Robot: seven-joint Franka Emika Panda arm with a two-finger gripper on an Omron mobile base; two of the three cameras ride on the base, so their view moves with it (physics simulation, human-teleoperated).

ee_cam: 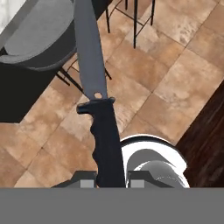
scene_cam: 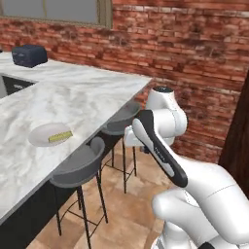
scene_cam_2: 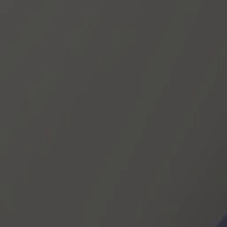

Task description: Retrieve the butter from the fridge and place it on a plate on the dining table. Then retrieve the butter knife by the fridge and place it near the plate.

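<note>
The butter knife [ee_cam: 98, 109] is seen closest in the hand view, its dark handle clamped between the two fingertips of the gripper [ee_cam: 111, 178], which are drawn in almost fully, with the grey blade projecting away over the tiled floor [ee_cam: 175, 57]. The handle is gripped at its butt end only, so most of the knife's length is cantilevered beyond the grip; a swing or a sharp stop could be expected to pivot it in the jaws or work it loose. A stool [ee_cam: 41, 37] and the dark table base lie to the left of the blade in that view, and a strike against either is judged the likeliest fault as the arm is raised toward the dining table [scene_cam: 29, 160]. In the left base view the plate [scene_cam: 46, 132] is seen on the table near its stool-side edge, with the butter [scene_cam: 60, 137] lying across the plate's rim on the side toward the stools. The knife is to be set near that plate; if it is lowered too close, the butter could be nudged off or the plate shifted, and if released too near the table edge it could slide to the floor. The right base view is uniformly dark grey and nothing can be judged from it.
</note>
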